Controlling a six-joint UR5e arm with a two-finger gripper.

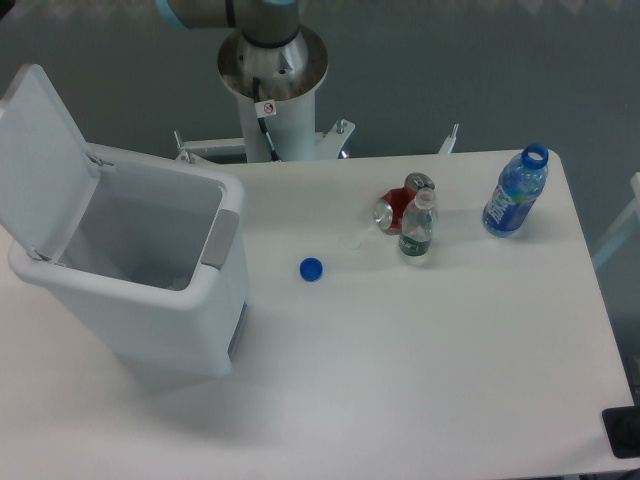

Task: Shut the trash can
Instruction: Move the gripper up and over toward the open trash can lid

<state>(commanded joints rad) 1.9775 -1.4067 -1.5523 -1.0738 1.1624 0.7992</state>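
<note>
The trash can (135,270) stands open, lid (45,155) upright; the fingers seemingly out of frame.

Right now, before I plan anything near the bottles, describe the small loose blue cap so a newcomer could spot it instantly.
Start at the big white trash can with its lid up on the table's left. To its right, on bare tabletop, lies the blue cap, about halfway to the small clear bottle and the red can. It is the only flat blue disc; the blue bottle stands tall at the far right.
</note>
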